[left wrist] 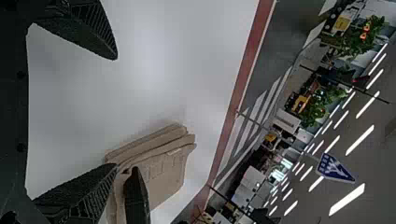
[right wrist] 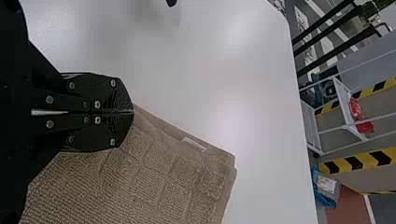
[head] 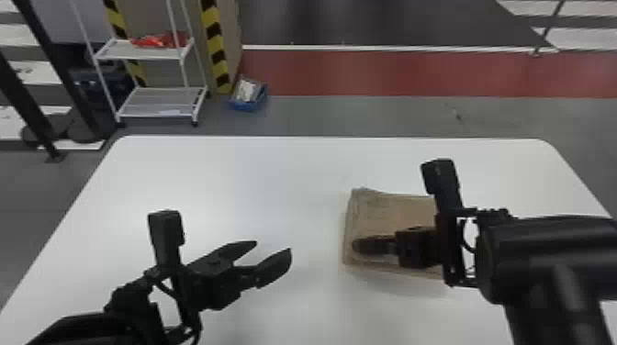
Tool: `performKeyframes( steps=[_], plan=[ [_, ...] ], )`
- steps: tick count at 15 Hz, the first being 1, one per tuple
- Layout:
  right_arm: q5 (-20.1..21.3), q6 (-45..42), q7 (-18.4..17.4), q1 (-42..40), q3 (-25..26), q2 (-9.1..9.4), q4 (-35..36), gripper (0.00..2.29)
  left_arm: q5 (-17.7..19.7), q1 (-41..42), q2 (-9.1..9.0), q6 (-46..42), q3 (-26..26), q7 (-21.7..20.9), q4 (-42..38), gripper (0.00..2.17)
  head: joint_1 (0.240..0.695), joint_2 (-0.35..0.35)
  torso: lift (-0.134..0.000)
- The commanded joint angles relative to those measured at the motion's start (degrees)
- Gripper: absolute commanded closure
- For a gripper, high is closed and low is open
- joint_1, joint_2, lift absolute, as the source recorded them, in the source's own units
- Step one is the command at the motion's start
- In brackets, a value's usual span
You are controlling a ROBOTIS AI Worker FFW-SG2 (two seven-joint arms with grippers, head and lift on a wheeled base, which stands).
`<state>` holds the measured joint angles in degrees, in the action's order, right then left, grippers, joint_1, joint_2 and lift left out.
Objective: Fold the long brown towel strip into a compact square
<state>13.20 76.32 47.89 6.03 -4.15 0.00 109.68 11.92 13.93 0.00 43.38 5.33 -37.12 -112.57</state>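
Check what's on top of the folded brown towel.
The right gripper, fingers together, is over the brown towel, hiding part of its top and whatever lies beneath; I can't tell whether they touch. A small pale tag shows near one towel edge.

Towel (head: 395, 213) on table (head: 257, 183), right side

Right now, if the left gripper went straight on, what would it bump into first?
Probably the left side of the brown towel, across some bare white table. The left gripper's height is hard to judge, so it might pass above or just beside it.
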Motion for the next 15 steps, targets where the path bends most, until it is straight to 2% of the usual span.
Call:
performKeyframes(
  steps=[1, 4, 6, 7, 8, 9, 13, 14, 15],
  plan=[
    [-0.4, -0.1, 0.2, -0.7, -0.2, 0.05, 0.4, 2.16, 0.1, 0.0, -0.15, 0.0, 0.3, -0.1, 0.1, 0.07, 0.695, 0.021, -0.124],
    [-3.3, 5.0, 2.1, -1.8, 4.4, 0.05, 7.6, 2.16, 0.4, 0.1, -0.15, 0.2, 0.8, -0.5, 0.0, 0.07, 0.695, 0.029, -0.124],
    [-4.7, 13.6, 6.4, -3.4, 8.0, 0.05, 12.1, 2.16, 0.5, 0.1, -0.15, 0.2, 0.8, -0.5, 0.0, 0.07, 0.695, 0.022, -0.124],
    [-4.5, 13.8, 8.6, -4.8, 9.2, 0.05, 14.0, 2.16, 0.5, 0.1, -0.15, 0.0, 0.9, -0.5, 0.0, 0.07, 0.695, 0.019, -0.124],
    [-3.4, 13.8, 10.1, -6.4, 10.2, -0.18, 15.9, 2.16, 0.7, 0.1, -0.15, 0.0, 0.8, -0.6, 0.0, 0.07, 0.695, 0.015, -0.124],
    [-2.7, 13.8, 10.8, -7.7, 10.4, -1.23, 16.5, 2.16, 0.8, 0.1, -0.15, 0.0, 0.8, -0.5, 0.0, 0.07, 0.695, 0.011, -0.124],
    [1.8, 13.8, 11.1, -7.0, 11.5, -5.19, 14.9, 2.16, 0.8, 0.3, -0.15, 0.0, 0.6, -0.7, 0.1, 0.07, 0.695, -0.058, -0.124],
    [3.7, 13.8, 11.1, -6.3, 11.2, -5.36, 13.5, 2.16, 0.8, 0.5, -0.15, 0.0, 0.6, -0.7, 0.0, 0.07, 0.695, -0.058, -0.124],
    [4.5, 13.8, 11.2, -5.3, 11.1, -5.54, 12.0, 2.16, 0.8, 0.7, -0.15, 0.0, 0.8, -0.8, -0.2, 0.07, 0.695, -0.087, -0.124]
  ],
)
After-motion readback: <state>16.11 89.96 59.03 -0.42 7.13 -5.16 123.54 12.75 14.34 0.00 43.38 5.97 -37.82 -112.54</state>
